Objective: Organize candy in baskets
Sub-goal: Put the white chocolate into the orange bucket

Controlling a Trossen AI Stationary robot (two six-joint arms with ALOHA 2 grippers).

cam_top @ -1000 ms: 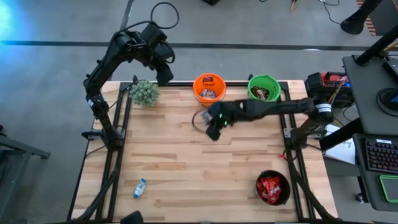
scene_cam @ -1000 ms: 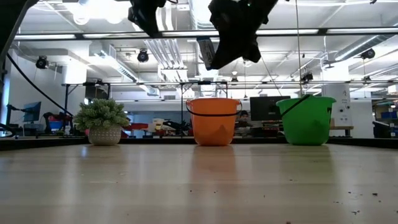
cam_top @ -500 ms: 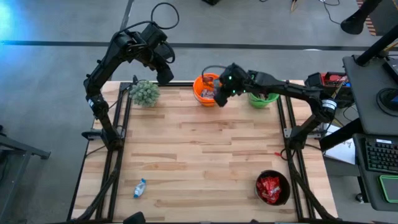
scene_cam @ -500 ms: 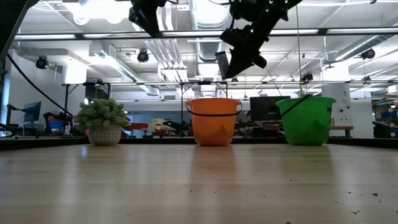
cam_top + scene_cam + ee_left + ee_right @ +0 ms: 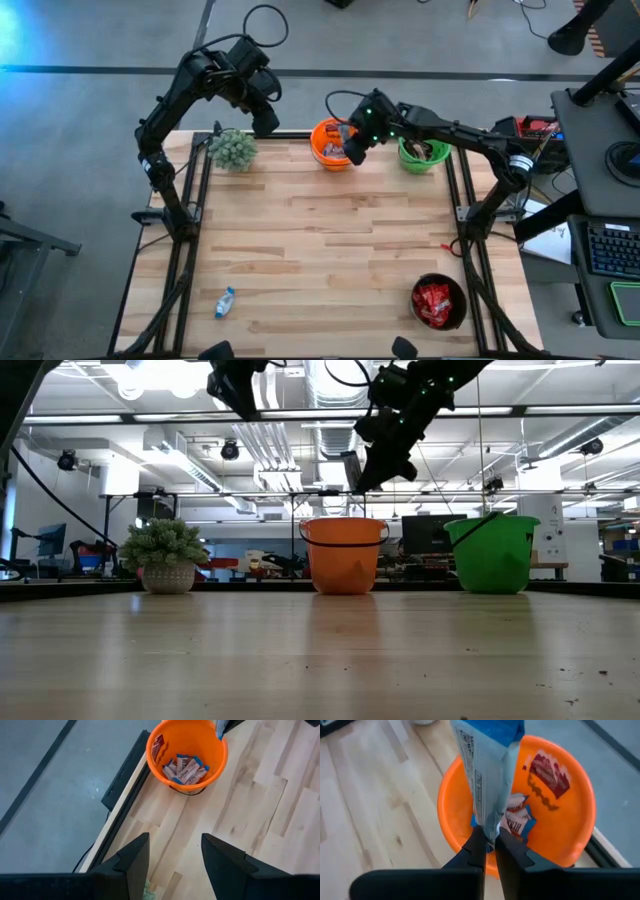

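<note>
**Right gripper carries a blue-and-white bar over the orange basket**

Since a second ago, your right gripper (image 5: 353,152) has travelled from mid-table to the far edge, and it now hangs over the near rim of the orange basket (image 5: 322,155). Its fingers (image 5: 475,847) are pinched together on the lower end of a blue-and-white bar (image 5: 487,775), which stands upright between them, directly above the basket's opening. From table height you see the gripper (image 5: 358,478) well above the basket (image 5: 343,555), not touching it.

Inside that basket lie more blue-and-white bars (image 5: 185,769), plus one red packet (image 5: 158,745) leaning on the inner wall.

Your left gripper (image 5: 262,122) has not moved: it waits beyond the far edge, between the plant (image 5: 232,149) and the orange basket, with its fingers (image 5: 131,860) apart and nothing between them.

Further out, the green basket (image 5: 424,130) sits just beside the orange one on its right, with dark sweets (image 5: 421,150) inside. The black basket (image 5: 438,301) is well apart, at the near right corner, filled with red packets (image 5: 434,303). One loose blue-and-white bar (image 5: 224,301) lies on the table (image 5: 330,260) near the near left corner.
</note>
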